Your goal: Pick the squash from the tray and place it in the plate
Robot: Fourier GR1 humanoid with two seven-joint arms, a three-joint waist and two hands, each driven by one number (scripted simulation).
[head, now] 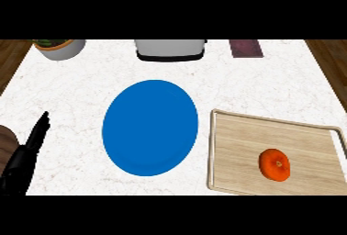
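Observation:
An orange squash (275, 164) lies on the wooden tray (237, 137) at the lower right of the counter. A blue plate (150, 127) sits in the middle, left of the tray, with nothing on it. My left hand (25, 153) rests at the lower left edge with straight fingers pointing up, well apart from the plate. My right hand does not show.
Along the far edge stand a potted plant in a white pot (59, 47), a white and black appliance (170, 49) and a dark red-brown block (245, 48). White marble counter (81, 87) surrounds the plate.

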